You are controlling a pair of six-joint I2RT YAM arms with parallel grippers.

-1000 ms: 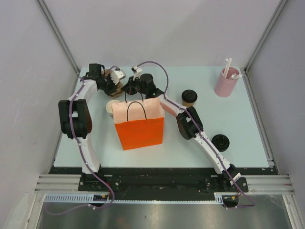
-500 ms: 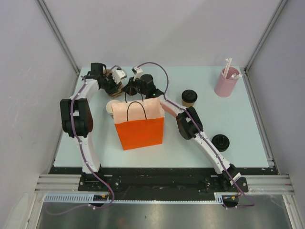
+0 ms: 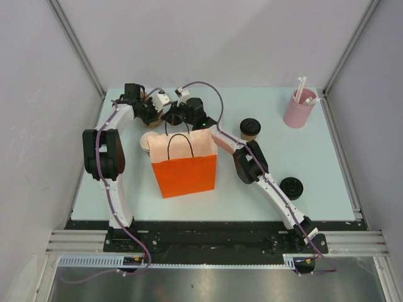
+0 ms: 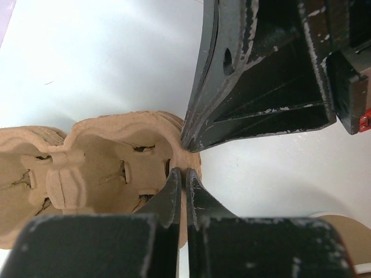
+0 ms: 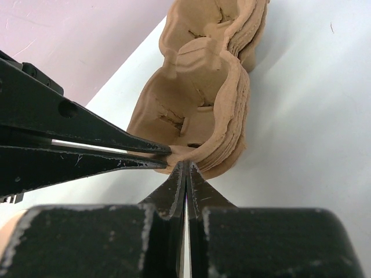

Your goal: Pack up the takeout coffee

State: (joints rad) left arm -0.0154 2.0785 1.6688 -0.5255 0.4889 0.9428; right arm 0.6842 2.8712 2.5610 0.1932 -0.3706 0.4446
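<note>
- Jaws of both arms are pressed together on one thing, and it is not the coffee. The left gripper (image 4: 184,174) pinches a rim of the pulp tray (image 4: 104,174), and the right gripper (image 5: 184,165) pinches the same end of that rim, its tips almost touching the other pair.
- One lidded cup (image 3: 250,128) stands upright on the table (image 3: 315,163), its axis vertical. It is apart from everything and off to the right of both pairs of jaws.
- A second black lid (image 3: 291,187) sits nearer the arm bases on the right side. Whether a cup stands under it I cannot tell from above.
- Both of these lie on the right arm's side, so that arm is the nearer one, and the left arm would have to cross the bag.
- The orange bag (image 3: 184,165) stands upright with its mouth open. It lies between the pinched tray behind it and the near edge, and the lidded cup is just past its far right corner.
- The tray's long axis runs away from the fingertips in both wrist views. Its edge looks layered, so it is probably a stack being parted.
- A pale open cup (image 3: 148,141) sits just left of the bag.
- Judgement: neither arm can take a cup until it lets the tray go. A reach for the lidded cup would then go rightward and down onto its lid.
</note>
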